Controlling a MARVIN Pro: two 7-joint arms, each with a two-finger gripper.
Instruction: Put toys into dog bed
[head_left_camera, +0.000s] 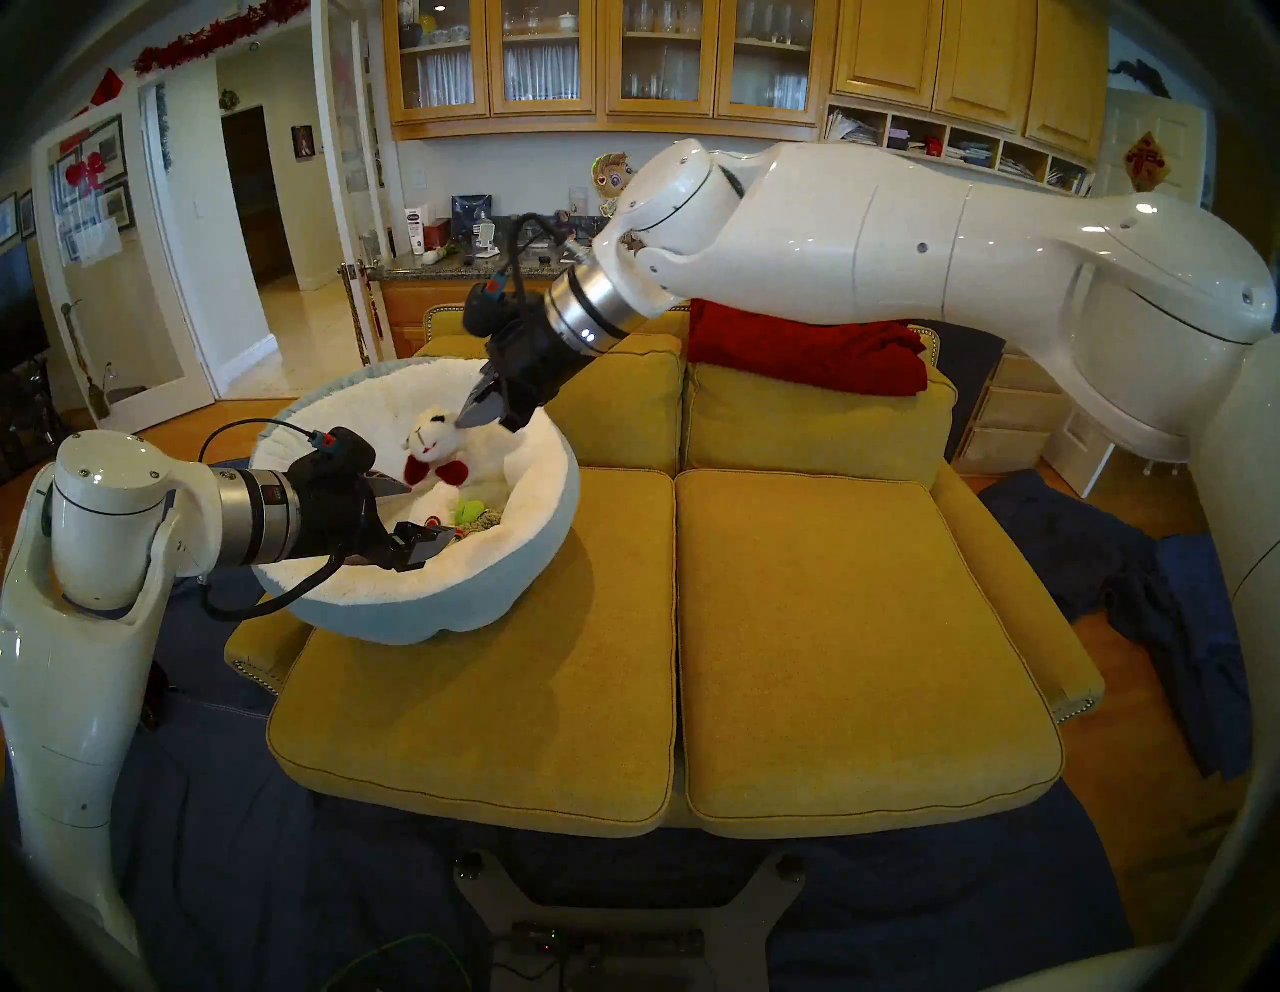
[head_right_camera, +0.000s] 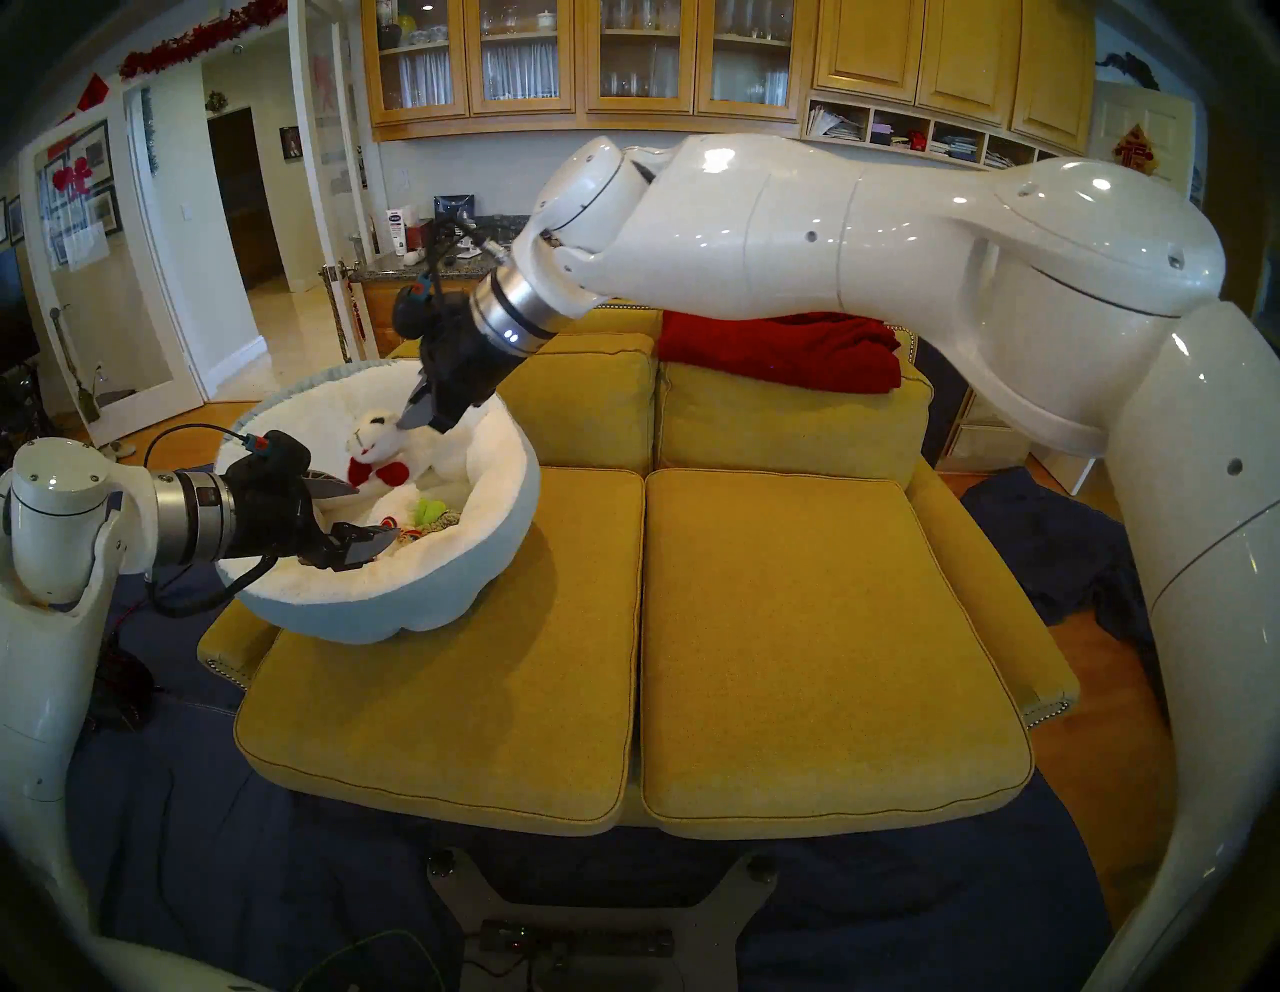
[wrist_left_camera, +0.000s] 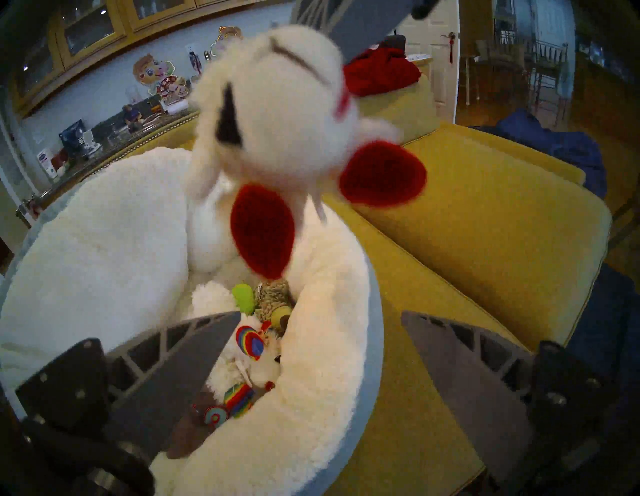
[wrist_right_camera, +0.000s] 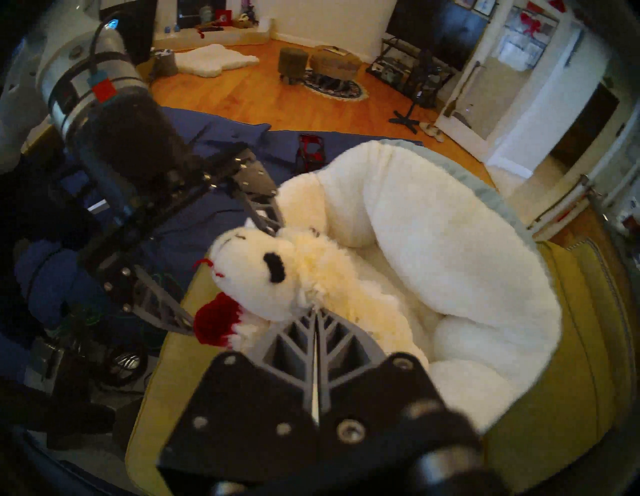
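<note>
Pinching the white lamb (head_left_camera: 435, 443) over the dog bed (head_left_camera: 526, 512), right hand (head_left_camera: 478, 413) closed; left hand (head_left_camera: 415, 512) spread wide.

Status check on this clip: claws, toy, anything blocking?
Right claw shut on white lamb, over dog bed. Left claw open, empty, inside the bed's near rim. Other toys already inside; drop path clear.

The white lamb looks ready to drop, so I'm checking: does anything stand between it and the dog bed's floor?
Nothing visible blocks it. The white lamb hangs from the shut right tool above the dog bed.
</note>
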